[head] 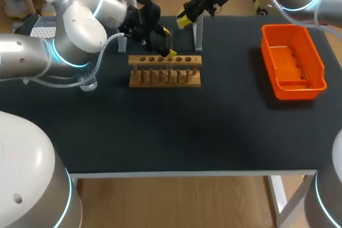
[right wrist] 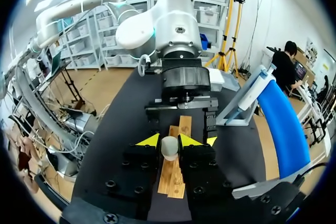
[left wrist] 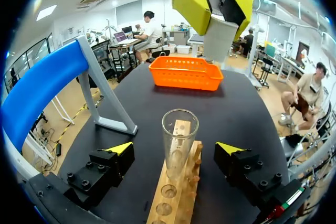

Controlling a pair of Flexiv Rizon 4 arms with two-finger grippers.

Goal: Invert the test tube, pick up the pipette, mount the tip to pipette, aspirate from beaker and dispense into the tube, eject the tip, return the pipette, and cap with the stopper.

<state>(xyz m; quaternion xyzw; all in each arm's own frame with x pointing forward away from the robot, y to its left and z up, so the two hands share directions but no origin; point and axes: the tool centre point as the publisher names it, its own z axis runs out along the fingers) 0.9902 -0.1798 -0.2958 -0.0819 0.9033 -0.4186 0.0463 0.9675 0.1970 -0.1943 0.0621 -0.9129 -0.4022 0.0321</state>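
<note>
Test tube (left wrist: 179,137) stands mouth-up in the wooden rack (left wrist: 176,195), between the spread fingers of the left gripper (left wrist: 175,149), neither touching it. It looks like thin glass: light, slick, easily cracked (so squeeze gently), best held on the wall below the rim. The right gripper (right wrist: 169,140) hangs above, clamped on a pale plug (left wrist: 219,38), likely the stopper.

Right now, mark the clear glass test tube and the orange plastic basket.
Clear glass test tube (left wrist: 179,142): left wrist view, mid wall.
Orange plastic basket (head: 298,93): head view, near wall.
</note>
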